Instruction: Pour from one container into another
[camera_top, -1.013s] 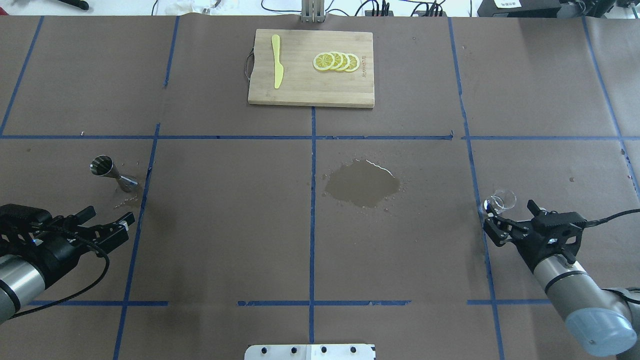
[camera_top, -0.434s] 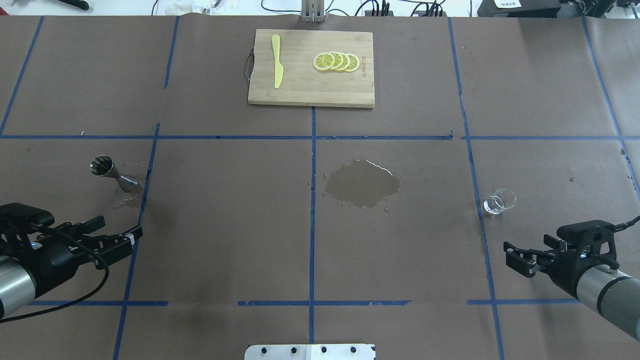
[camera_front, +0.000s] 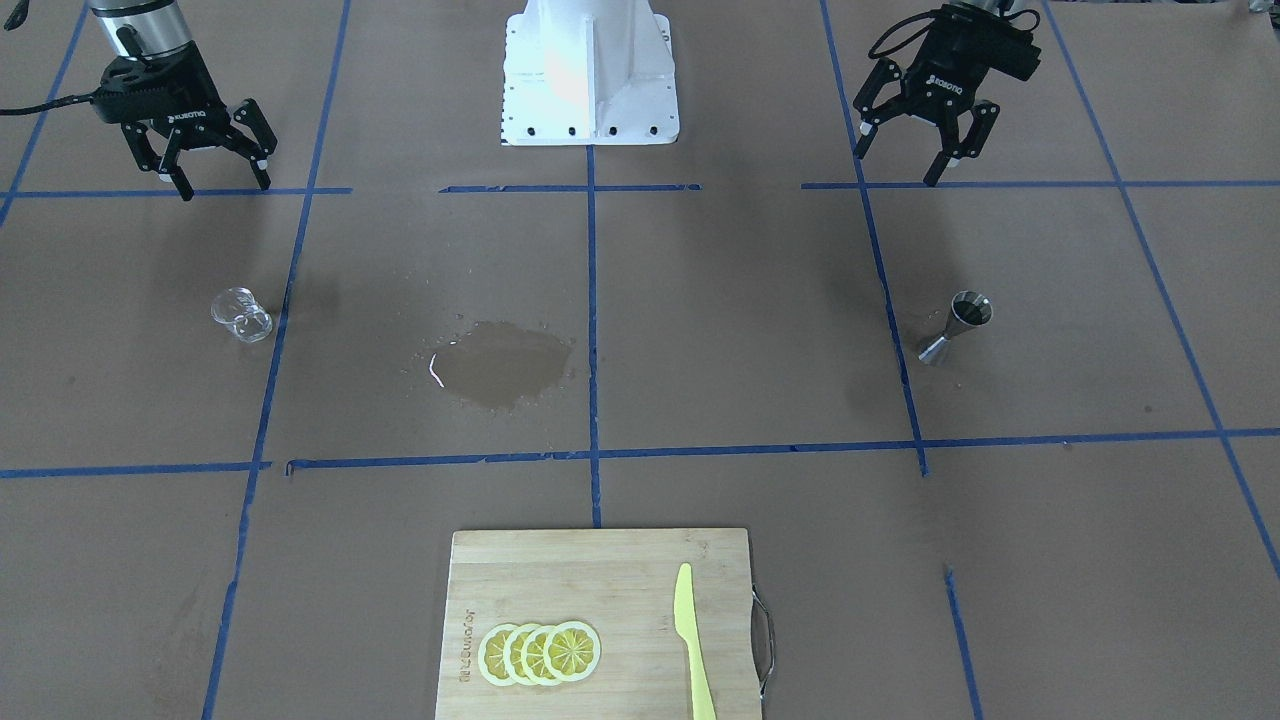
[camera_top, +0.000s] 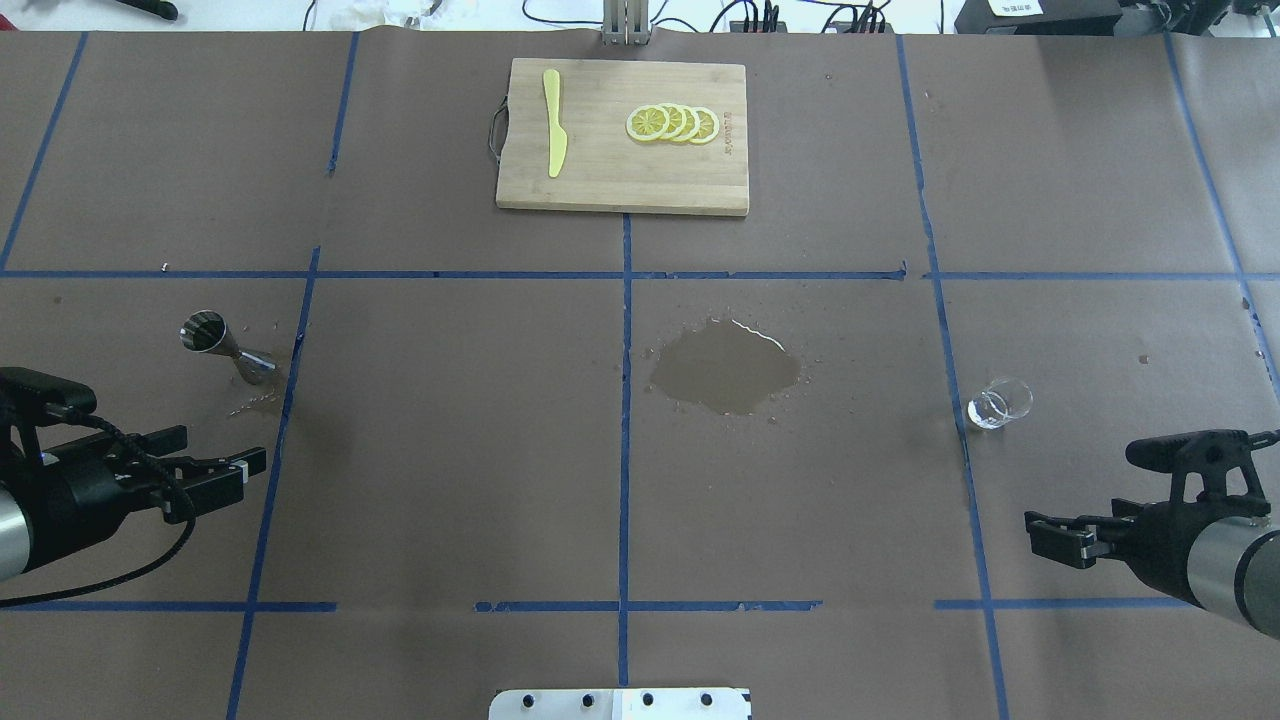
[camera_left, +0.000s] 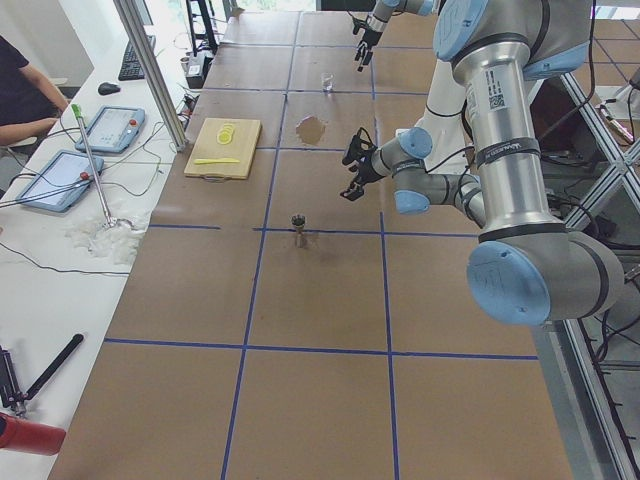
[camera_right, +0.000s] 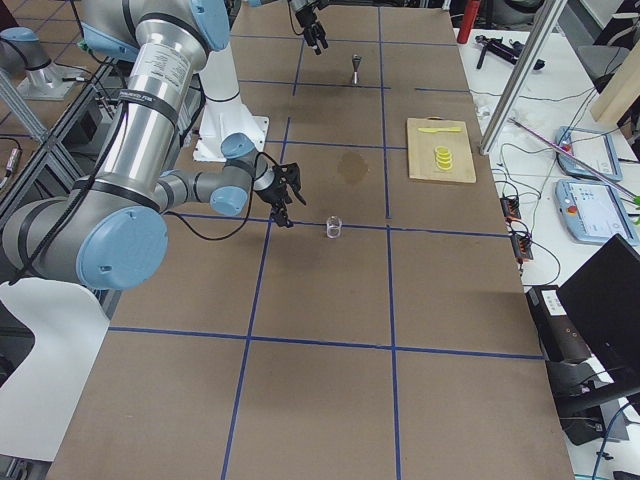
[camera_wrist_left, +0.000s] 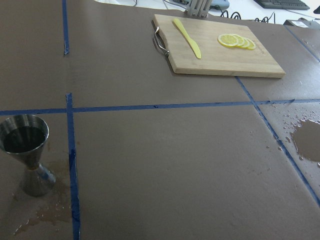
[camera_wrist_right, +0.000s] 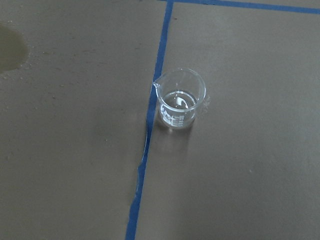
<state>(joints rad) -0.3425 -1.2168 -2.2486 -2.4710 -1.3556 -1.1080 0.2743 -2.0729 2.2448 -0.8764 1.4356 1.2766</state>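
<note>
A steel jigger (camera_top: 205, 335) stands upright on the robot's left side of the table, dark liquid in its top cup (camera_wrist_left: 24, 137). A small clear glass beaker (camera_top: 1000, 403) stands upright on the right side, next to a blue tape line (camera_wrist_right: 150, 120). My left gripper (camera_top: 225, 452) hovers open, nearer the robot than the jigger and apart from it. My right gripper (camera_top: 1035, 530) also hangs open, well back from the beaker. Neither holds anything. The front-facing view shows the left gripper (camera_front: 900, 165) and the right gripper (camera_front: 225, 188) with fingers spread.
A wet puddle (camera_top: 725, 368) lies mid-table. A wooden cutting board (camera_top: 600, 180) at the far side carries lemon slices (camera_top: 672, 123) and a yellow plastic knife (camera_top: 553, 120). A small wet patch (camera_wrist_left: 45, 215) surrounds the jigger's foot. The robot's white base (camera_front: 588, 70) is at the near edge.
The right gripper has left the beaker, which stays standing, and drawn back toward the robot. The left gripper has shifted slightly back and outward.
</note>
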